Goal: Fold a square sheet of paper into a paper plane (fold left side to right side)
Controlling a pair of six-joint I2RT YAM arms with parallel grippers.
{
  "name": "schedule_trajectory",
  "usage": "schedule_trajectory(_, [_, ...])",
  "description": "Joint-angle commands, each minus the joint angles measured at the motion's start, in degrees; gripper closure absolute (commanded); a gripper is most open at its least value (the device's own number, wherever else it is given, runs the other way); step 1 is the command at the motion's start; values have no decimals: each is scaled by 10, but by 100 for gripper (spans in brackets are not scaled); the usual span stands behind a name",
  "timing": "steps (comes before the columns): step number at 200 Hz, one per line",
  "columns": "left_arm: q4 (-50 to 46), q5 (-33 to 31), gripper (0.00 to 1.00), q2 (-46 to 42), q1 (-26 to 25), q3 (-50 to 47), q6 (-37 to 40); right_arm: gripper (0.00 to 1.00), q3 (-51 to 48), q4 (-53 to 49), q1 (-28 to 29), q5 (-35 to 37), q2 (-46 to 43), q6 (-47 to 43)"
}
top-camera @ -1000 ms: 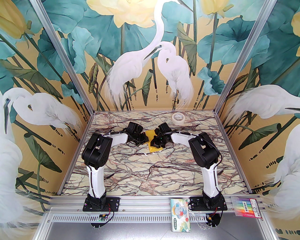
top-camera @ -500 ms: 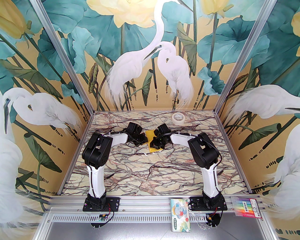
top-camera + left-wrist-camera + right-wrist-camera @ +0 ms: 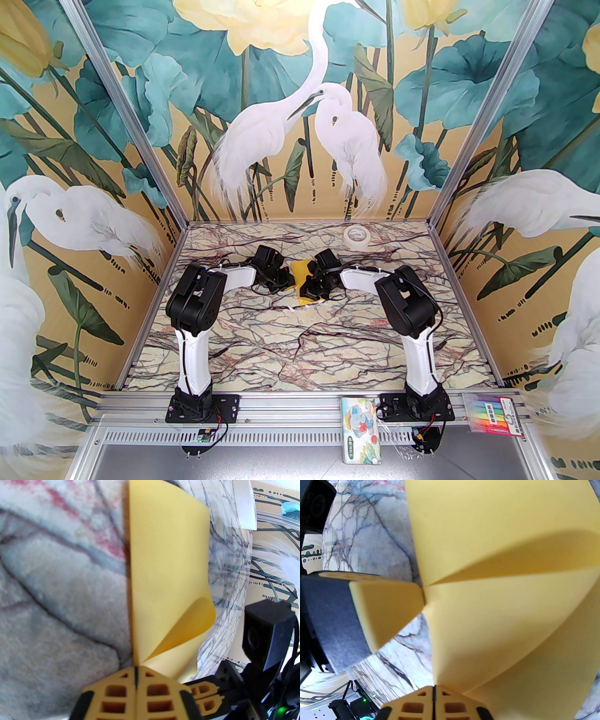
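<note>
The square sheet of paper (image 3: 300,271) is bright yellow and lies mid-table between my two grippers, bent over on itself. In the left wrist view the sheet (image 3: 168,562) stands as a doubled strip with one flap curling open at the right. My left gripper (image 3: 136,668) is shut on its near edge. In the right wrist view the sheet (image 3: 499,573) shows two loose layers with a shadowed gap between them. My right gripper (image 3: 434,689) is shut on its edge, and a left finger (image 3: 386,611) touches the fold from the left. The paper plane is out of view.
A cream tape roll (image 3: 356,236) sits at the back right of the marble table (image 3: 300,342). On the front rail lie a tissue pack (image 3: 362,430) and a pack of markers (image 3: 494,415). Painted walls close in three sides.
My right gripper has edged left across the sheet, so less yellow shows. The left arm has shifted slightly. Both grips have held.
</note>
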Motion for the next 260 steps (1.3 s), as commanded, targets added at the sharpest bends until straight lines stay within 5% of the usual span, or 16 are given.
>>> schedule_trajectory(1, [-13,-3,100,20,3,14,13,93,-9,5,4,-4,-7,1])
schedule_trajectory(260, [-19,1,100,35,2,24,10,94,-42,-6,27,-5,-17,-10])
